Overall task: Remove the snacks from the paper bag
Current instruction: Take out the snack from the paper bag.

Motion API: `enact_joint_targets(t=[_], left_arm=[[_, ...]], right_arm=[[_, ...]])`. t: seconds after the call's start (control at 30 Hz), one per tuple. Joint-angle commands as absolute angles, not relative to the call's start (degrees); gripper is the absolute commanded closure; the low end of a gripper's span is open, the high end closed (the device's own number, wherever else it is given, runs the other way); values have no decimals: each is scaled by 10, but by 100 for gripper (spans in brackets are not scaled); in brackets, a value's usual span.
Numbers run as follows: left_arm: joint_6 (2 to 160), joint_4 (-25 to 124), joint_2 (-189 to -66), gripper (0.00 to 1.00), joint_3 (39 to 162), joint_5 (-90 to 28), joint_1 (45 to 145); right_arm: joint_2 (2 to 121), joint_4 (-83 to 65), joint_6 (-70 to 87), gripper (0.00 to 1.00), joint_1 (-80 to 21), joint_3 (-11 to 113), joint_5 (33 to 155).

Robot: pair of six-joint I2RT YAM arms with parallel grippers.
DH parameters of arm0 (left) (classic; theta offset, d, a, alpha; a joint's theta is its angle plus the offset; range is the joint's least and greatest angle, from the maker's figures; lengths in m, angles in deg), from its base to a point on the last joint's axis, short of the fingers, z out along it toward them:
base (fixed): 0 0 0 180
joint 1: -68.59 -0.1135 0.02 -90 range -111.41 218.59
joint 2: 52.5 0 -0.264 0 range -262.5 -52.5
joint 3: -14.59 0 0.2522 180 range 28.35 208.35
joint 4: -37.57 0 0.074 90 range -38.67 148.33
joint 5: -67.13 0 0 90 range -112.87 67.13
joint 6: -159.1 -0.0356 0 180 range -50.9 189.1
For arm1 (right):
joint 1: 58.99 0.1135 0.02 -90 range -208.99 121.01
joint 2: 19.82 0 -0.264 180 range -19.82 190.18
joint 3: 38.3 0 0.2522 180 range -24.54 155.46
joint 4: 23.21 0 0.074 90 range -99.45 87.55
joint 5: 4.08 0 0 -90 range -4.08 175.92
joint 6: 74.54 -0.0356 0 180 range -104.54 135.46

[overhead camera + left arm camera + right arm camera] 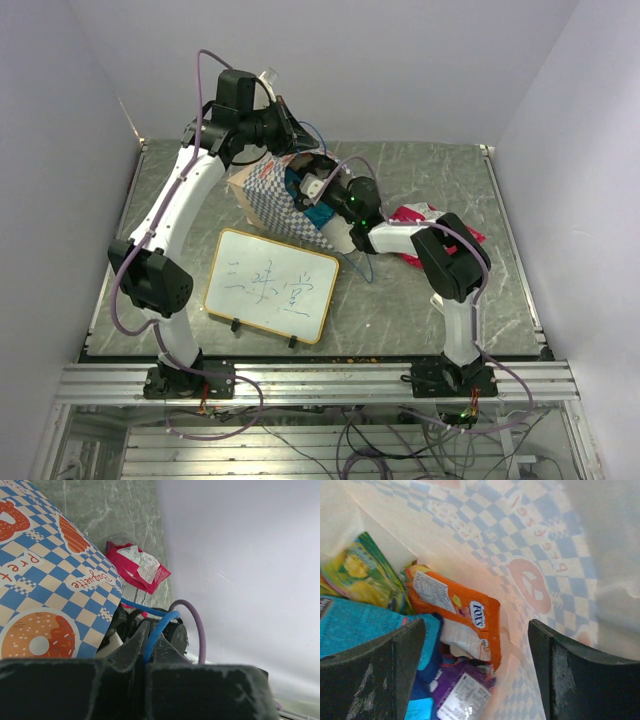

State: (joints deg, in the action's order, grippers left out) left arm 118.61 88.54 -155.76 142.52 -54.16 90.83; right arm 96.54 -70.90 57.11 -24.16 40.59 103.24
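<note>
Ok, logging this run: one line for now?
left tool: shut on blue cord handle | right tool: open inside tan chequered paper bag, facing orange shiny packet

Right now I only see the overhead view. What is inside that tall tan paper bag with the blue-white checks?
Observer: The right wrist view looks into the tall tan paper bag: a shiny orange packet, a green-yellow packet, a teal packet and a purple packet lie in it.
Operator: Has the right pincer grabbed one?
Observer: No. The right pincer is open and grips nothing.
Operator: And the left pincer?
Observer: The left wrist view shows the left pincer shut on the bag's thin blue cord handle.
</note>
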Motion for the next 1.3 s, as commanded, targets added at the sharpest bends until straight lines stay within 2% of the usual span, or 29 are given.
enact_joint_targets(t=[0.0, 0.33, 0.43, 0.63, 0.83, 0.97, 1.27], left_arm=[[1178, 895, -1560, 93, 1466, -579, 916], [1169, 916, -1559, 93, 1468, -584, 917], [1163, 924, -1558, 93, 1469, -582, 916], [1163, 933, -1561, 93, 1479, -580, 915], [1172, 923, -1553, 93, 1464, -570, 902], [1172, 924, -1537, 93, 1443, -558, 883], [1185, 904, -1506, 93, 1395, -537, 852]], right_arm=[[1004, -673, 666, 17, -250, 454, 1066], [1071, -613, 748, 17, -252, 550, 1076], [1102, -595, 755, 19, -252, 585, 1074], [1125, -585, 757, 51, -252, 600, 1044], [1086, -597, 734, 82, -249, 555, 1023], [1049, -593, 724, 100, -247, 521, 1000], [941, -625, 632, 100, -222, 432, 960]])
